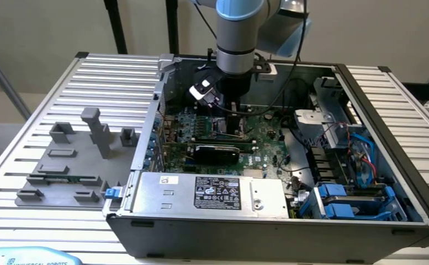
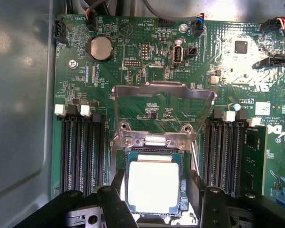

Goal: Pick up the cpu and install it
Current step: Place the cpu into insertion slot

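The cpu (image 2: 153, 185), a flat square chip with a shiny silver top, lies flat in the socket on the green motherboard (image 2: 133, 71). The socket's metal load plate (image 2: 164, 102) stands tipped up behind it. My gripper (image 2: 156, 181) straddles the chip, and its black fingers (image 2: 118, 179) stand a little off the chip's two sides, so it is open. In the exterior view the arm reaches straight down into the open computer case, with the gripper (image 1: 225, 113) low over the motherboard (image 1: 262, 149) and covering the socket.
Black memory slots (image 2: 80, 147) flank the socket on both sides. A silver power supply (image 1: 207, 193) fills the case's front, and blue drive bays (image 1: 347, 201) sit at the exterior view's right. Grey fixture blocks (image 1: 96, 132) and a green memory stick (image 1: 63, 179) rest on the slatted table.
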`<act>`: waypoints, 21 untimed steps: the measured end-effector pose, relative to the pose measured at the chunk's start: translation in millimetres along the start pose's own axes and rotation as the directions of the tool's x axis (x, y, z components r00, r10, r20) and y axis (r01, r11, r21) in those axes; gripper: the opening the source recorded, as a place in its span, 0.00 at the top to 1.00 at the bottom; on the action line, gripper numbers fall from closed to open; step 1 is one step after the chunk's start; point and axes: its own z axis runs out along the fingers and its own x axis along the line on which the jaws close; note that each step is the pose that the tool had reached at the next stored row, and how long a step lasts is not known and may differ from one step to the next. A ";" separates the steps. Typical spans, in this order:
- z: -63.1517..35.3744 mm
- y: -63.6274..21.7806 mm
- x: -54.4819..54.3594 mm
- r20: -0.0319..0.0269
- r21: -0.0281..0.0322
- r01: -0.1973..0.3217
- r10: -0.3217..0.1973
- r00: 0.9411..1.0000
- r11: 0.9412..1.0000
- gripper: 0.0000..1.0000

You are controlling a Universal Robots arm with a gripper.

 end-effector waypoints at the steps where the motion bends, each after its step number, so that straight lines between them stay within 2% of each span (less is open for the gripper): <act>1: -1.4 0.1 0.0 0.000 0.000 0.000 0.000 1.000 1.000 0.38; 2: -2.7 0.1 0.0 0.000 0.000 0.000 0.000 1.000 1.000 0.38; 4: -5.0 0.2 -0.1 0.000 0.000 0.000 0.000 1.000 1.000 0.47; 5: -6.2 0.3 -0.1 0.000 0.000 0.000 0.000 1.000 1.000 0.47; 7: -8.2 0.4 -0.1 0.000 0.000 0.000 0.000 1.000 1.000 0.59; 8: -9.3 0.4 -0.1 0.000 0.000 0.000 0.000 1.000 1.000 0.59; 10: -11.5 0.5 -0.2 0.000 0.000 0.000 0.000 1.000 1.000 0.71; 11: -11.9 0.6 -0.1 0.000 0.000 0.000 0.000 1.000 1.000 0.71; 13: -11.9 0.6 -0.1 0.000 0.000 0.000 0.000 1.000 1.000 0.82; 14: -11.9 0.6 -0.1 0.000 0.000 0.000 0.000 1.000 1.000 0.82; 15: -12.0 0.6 -0.2 0.000 0.000 0.000 0.000 1.000 1.000 0.88; 21: -12.0 0.6 -0.2 0.000 0.000 0.000 0.000 1.000 1.000 0.89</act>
